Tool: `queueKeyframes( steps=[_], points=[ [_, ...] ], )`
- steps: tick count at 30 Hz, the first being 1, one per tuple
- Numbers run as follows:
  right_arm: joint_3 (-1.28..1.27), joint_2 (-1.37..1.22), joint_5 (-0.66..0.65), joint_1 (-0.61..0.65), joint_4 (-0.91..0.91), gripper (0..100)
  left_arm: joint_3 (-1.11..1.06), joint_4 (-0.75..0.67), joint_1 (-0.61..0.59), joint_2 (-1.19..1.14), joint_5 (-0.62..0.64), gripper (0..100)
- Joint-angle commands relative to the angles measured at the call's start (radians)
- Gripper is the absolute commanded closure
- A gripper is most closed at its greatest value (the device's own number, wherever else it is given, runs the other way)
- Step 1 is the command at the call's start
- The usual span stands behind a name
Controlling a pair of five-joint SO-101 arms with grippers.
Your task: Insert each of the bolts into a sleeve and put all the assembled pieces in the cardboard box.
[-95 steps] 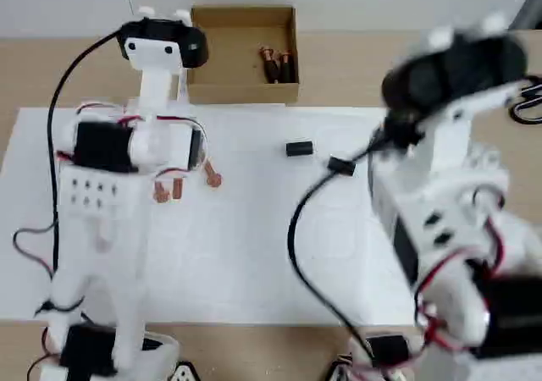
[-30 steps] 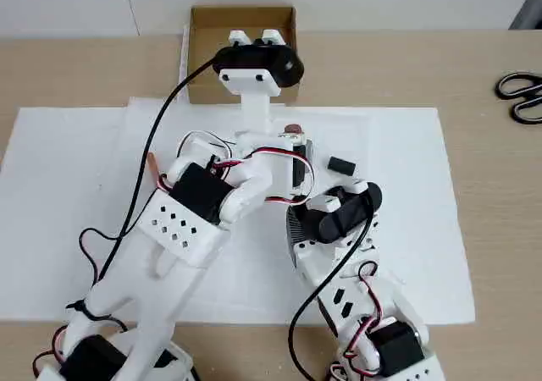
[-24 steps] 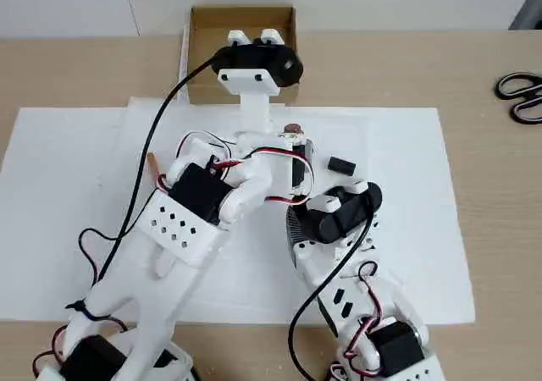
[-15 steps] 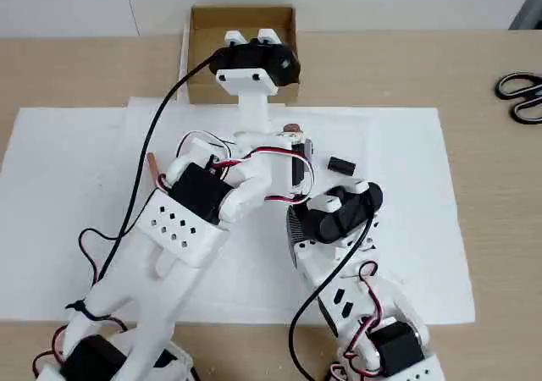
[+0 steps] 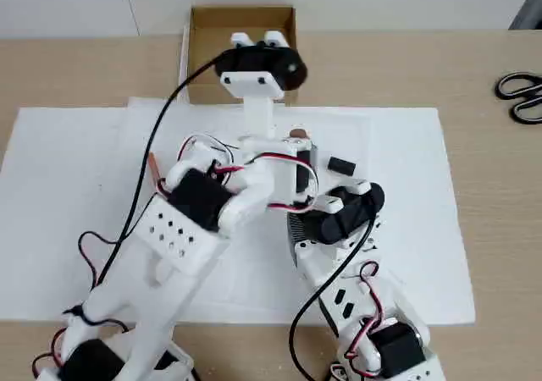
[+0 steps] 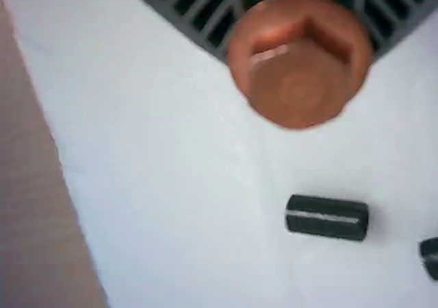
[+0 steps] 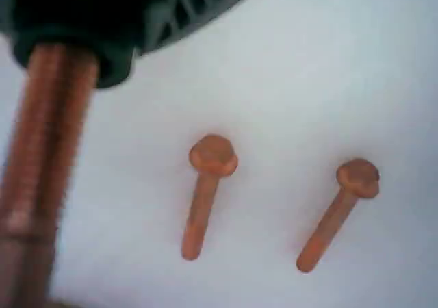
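The left gripper (image 6: 291,7) is clamped on a copper bolt (image 6: 299,61). Its dark ribbed jaws close in just behind the head, so the broad head faces straight back at the wrist. From where I stand, that bolt is held over the white sheet (image 5: 68,186), a short way out from the front wall of the cardboard box (image 5: 241,10). Its threaded shank runs out of a dark collar. I can't make out whether that collar is a sleeve or part of the gripper.

A black sleeve (image 6: 327,217) lies on its side on the sheet. It is a little farther from the box than the held bolt and off toward the scissors (image 5: 518,93). A second sleeve (image 6: 431,257) lies near it.

The right gripper (image 5: 294,227) sits farther out from the box again, tucked under the left arm. I cannot tell whether it is grasping anything.

A loose bolt (image 7: 205,193) and the other loose bolt (image 7: 339,212) lie flat on the sheet. They are apart from each other, with their heads pointing the same way.

The box itself stands on the wooden table (image 5: 381,68), just past the sheet's edge.
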State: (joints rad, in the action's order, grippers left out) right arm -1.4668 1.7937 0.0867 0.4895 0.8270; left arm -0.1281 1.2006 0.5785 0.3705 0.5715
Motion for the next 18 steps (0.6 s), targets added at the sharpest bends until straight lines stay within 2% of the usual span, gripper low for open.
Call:
queueKeyframes(
  steps=[1,18],
  points=[
    [0.008,0.019,0.008,0.004,-0.031,99.5,0.042,0.002,0.008,0.089,0.008,99],
    [0.008,0.019,0.008,0.002,-0.031,99.5,-0.061,-0.046,0.003,0.089,0.002,99]
  ],
)
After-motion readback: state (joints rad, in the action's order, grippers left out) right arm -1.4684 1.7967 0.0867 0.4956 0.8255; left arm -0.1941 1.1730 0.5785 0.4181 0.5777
